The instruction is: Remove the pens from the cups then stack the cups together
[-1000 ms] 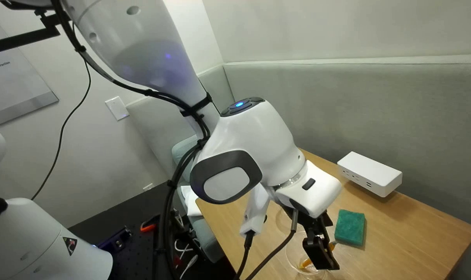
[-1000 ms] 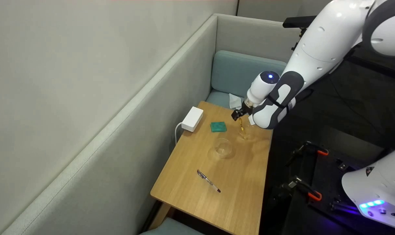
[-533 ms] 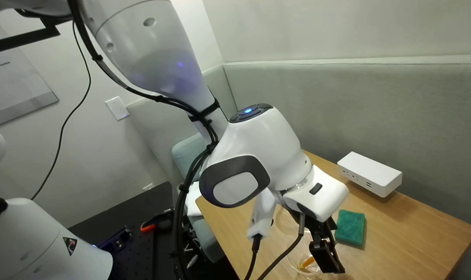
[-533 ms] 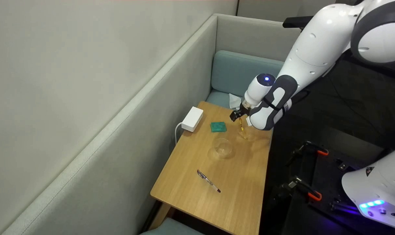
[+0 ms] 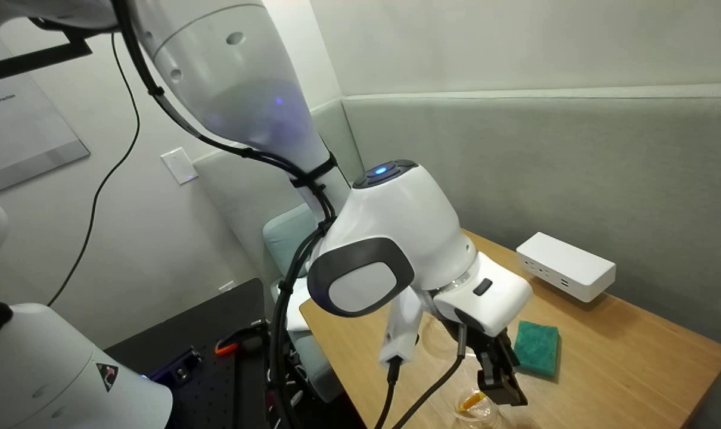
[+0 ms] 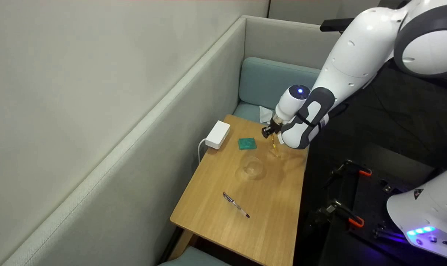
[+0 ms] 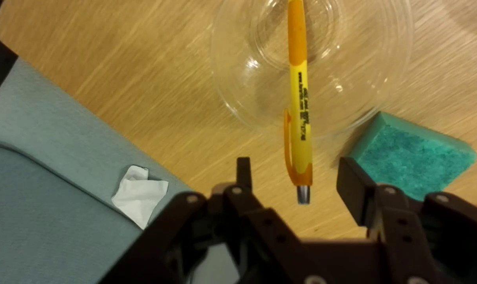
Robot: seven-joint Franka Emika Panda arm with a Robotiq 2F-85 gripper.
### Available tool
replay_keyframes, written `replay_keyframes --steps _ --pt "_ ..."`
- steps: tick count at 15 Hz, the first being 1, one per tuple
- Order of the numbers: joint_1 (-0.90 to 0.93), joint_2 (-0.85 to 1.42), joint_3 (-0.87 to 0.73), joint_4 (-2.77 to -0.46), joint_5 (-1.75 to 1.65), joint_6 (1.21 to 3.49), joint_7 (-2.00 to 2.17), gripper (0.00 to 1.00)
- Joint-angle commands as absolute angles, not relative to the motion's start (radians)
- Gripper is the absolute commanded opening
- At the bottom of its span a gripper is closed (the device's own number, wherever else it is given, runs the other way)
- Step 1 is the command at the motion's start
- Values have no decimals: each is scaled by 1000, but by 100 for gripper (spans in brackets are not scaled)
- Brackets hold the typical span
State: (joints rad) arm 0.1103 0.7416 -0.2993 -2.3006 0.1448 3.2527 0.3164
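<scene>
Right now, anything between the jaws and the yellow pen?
Nothing visible: in the wrist view, the yellow pen shows its silver end between the open jaws, a gap each side. The green pad lies to one side.

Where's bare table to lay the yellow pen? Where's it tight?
Bare: table from the black pen to the edge toward the robot base, and to the end farthest from the white box. Tight: around the cup holding the yellow pen, with the open gripper at the pen's top, the green sponge and empty cup close by.
</scene>
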Motion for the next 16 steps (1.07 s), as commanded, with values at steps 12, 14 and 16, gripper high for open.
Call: replay_keyframes --steps 12,14,16 --pt "453 668 -556 -2463 256 3281 295 4" --pt "542 657 -628 -2502 286 3320 297 4" --pt "618 643 -684 -2538 348 3394 294 4"
